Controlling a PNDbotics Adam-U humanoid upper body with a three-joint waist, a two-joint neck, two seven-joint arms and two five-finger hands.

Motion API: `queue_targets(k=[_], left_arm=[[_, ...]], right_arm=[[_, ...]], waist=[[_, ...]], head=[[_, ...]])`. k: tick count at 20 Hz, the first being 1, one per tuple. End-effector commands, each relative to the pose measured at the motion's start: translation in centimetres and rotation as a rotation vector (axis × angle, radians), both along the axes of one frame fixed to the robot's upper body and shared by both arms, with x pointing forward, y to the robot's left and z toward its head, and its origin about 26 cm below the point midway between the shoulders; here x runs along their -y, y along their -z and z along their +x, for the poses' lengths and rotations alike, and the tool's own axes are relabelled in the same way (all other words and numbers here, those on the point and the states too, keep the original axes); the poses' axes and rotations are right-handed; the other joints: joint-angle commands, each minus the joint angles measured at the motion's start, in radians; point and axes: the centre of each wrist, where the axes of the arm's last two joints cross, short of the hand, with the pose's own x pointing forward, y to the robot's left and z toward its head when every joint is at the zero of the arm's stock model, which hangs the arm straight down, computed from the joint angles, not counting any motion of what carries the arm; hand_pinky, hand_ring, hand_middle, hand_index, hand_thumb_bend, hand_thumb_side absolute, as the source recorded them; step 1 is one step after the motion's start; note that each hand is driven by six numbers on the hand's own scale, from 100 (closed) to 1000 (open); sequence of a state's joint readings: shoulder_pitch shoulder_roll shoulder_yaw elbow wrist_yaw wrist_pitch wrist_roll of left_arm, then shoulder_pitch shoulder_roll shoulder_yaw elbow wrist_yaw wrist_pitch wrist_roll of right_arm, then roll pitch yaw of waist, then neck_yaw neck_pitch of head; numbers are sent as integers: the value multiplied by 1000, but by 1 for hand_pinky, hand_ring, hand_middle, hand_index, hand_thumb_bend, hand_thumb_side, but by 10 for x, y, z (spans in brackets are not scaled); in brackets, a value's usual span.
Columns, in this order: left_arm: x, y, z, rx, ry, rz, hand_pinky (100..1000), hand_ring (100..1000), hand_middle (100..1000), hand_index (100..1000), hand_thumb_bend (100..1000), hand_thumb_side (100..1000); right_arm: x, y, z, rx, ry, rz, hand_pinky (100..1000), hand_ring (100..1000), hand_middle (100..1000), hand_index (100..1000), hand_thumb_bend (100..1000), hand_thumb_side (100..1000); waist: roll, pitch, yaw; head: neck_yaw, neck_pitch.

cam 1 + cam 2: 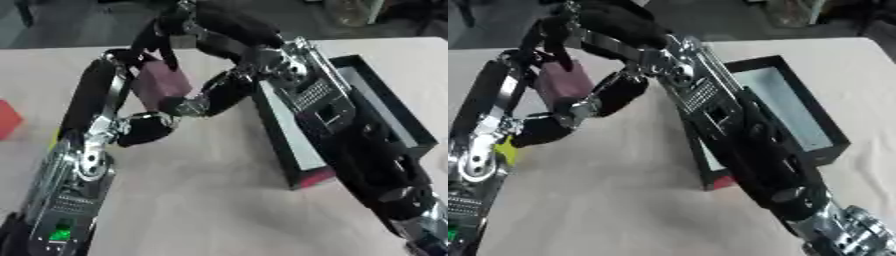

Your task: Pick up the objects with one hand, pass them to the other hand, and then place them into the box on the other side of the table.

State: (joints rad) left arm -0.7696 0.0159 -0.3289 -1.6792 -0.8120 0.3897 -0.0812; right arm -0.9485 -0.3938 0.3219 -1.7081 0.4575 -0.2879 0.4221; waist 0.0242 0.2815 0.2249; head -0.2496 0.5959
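A maroon block (160, 84) hangs above the table between my two hands. My left hand (96, 100) comes up from the lower left. One long finger runs up the block's left side and another part curls under it. My right hand (610, 27) reaches in from the lower right across the box. Its fingers (163, 46) hook down over the block's top and its thumb (226, 89) presses in from the right. The black box (833, 135) with a pale blue inside lies on the right, partly hidden by my right forearm.
A red object (7, 120) lies at the table's left edge. A small yellow patch (505, 150) shows beside my left wrist. A red bit (315, 177) sticks out at the box's near corner. Bare beige table (210, 200) lies between my forearms.
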Motion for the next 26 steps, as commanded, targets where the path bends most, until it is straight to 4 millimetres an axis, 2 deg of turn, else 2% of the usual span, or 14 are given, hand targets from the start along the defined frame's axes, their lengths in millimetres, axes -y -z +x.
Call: queue_targets(k=[1,14,26], left_arm=[[-1,-9,-4,33,2,-5,639,424,349,580,336,100],[-1,-8,-4,31,1,-1,636,424,348,580,338,100],[0,-8,-4,27,6,7,635,424,349,580,340,100]], right_arm=[[5,-8,-1,33,12,0,765,745,455,754,421,100],[7,-4,3,32,31,-7,767,757,484,751,413,100],[8,-6,1,20,21,23,787,810,580,784,409,100]], waist=[[4,-11,1],[5,-12,-2],[8,-12,-7]], head=[[-2,-9],[-6,-9],[-9,-10]])
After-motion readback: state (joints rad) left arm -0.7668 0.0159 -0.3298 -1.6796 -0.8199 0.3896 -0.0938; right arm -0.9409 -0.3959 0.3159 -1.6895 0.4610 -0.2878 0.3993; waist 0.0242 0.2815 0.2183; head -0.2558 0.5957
